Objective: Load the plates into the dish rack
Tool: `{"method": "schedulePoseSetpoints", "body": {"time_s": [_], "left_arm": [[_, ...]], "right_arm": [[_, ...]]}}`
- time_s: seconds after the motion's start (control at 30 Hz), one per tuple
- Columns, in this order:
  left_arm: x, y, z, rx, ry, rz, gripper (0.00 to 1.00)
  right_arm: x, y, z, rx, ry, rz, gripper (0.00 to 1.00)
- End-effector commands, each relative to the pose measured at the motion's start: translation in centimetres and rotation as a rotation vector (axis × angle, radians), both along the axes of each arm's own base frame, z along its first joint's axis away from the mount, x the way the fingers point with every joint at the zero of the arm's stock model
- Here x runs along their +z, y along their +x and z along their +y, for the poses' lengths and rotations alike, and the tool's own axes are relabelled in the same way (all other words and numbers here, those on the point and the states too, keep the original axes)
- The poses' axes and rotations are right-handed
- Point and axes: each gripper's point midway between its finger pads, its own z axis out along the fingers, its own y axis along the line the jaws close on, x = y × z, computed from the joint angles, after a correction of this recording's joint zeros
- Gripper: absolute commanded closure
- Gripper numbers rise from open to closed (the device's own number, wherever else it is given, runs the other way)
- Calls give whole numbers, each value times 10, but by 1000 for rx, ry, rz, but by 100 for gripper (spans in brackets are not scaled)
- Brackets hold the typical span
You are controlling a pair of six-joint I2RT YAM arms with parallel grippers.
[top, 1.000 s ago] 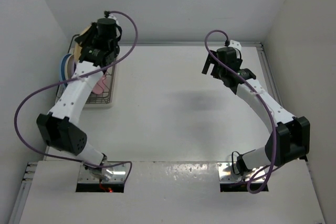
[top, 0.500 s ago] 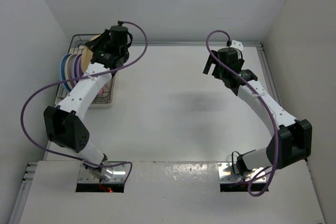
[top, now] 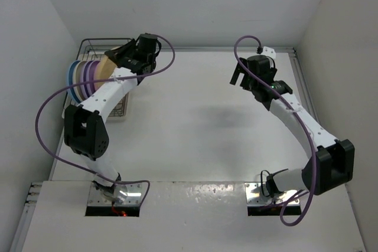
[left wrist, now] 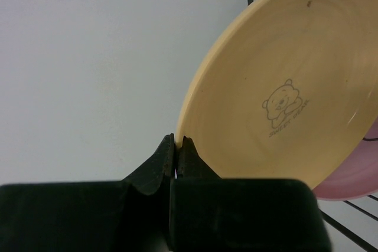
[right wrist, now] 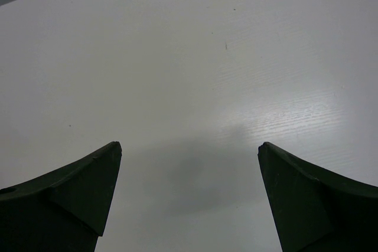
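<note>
Lowering bear-print plate (left wrist: 277,104) into its slot in the dish rack (top: 88,43)
Left gripper (left wrist: 177,141) pinched fully closed, holding the plate by its rim (probably lowering it upright between tines). Pink plate (left wrist: 354,184) sits just behind. Right gripper (right wrist: 189,146) spread wide, empty, over the table (right wrist: 195,39), well apart from the rack.

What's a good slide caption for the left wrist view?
Left gripper, shut on the rim of the bear-printed cream plate, a pink plate behind it.
</note>
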Motion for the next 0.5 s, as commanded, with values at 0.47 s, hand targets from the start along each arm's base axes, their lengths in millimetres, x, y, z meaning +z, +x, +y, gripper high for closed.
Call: {"method": "schedulePoseSetpoints", "body": {"time_s": [0.47], "left_arm": [[-3,-46,68,319,-219,-288,100]], "right_arm": [[31,-7,-11,-39,-19,-89,1]]}}
